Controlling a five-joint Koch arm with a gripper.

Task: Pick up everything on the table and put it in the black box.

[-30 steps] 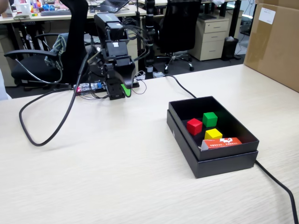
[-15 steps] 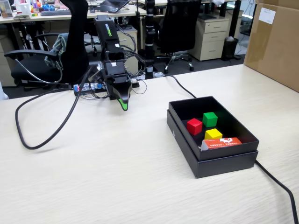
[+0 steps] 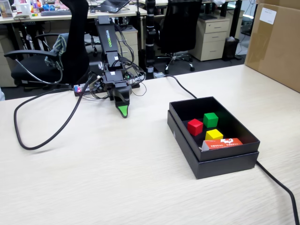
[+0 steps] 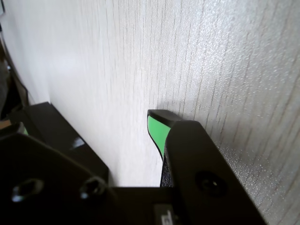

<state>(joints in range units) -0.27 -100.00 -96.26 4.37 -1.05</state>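
The tool (image 3: 123, 112) hangs nose-down at the front of the folded arm, its green-tipped tip resting on or just above the bare tabletop (image 3: 93, 178). It grips nothing. In the wrist view the green tip (image 4: 157, 129) sits at the centre with pale wood grain all around it; only one tip shows there, and in the fixed view the two halves lie one behind the other, so I cannot tell whether the tool is spread or pressed together.

Seen in the fixed view, the black box (image 3: 225, 161) stands well apart from the tool at about four o'clock, set in its upturned lid. Inside it lie a red cube (image 3: 195, 126), a green cube (image 3: 210, 119) at one o'clock of the red one, a yellow cube (image 3: 214, 135) at five o'clock of the red one, and an orange packet (image 3: 224, 143) leaning on the near wall. A black cable (image 3: 42, 136) loops over the tabletop at the tool's nine o'clock; it looks like the rig's wiring, not a thing to collect.

No loose thing shows on the tabletop, so I judge the collecting done and the arm parked. The next move calls for little: a check that nothing lies outside the frames, else staying at rest.
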